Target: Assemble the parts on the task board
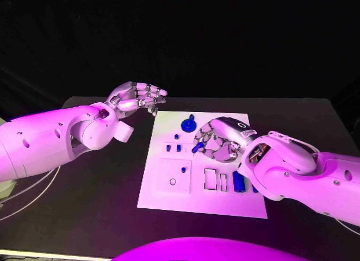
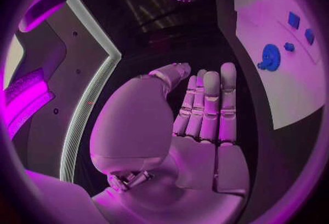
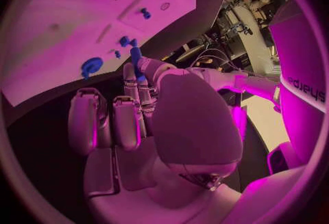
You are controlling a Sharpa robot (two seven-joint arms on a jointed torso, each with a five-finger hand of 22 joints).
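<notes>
Right hand [image 1: 217, 142] pinches a blue part [image 1: 198, 147] (over board).

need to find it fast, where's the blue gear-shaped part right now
In the head view the blue gear-shaped part sits on the task board near its far edge, between the two robot hands.

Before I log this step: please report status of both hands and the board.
Left hand empty, fingers curled, beside the task board. Right hand over board, pinching blue peg. Nothing blocking.
</notes>
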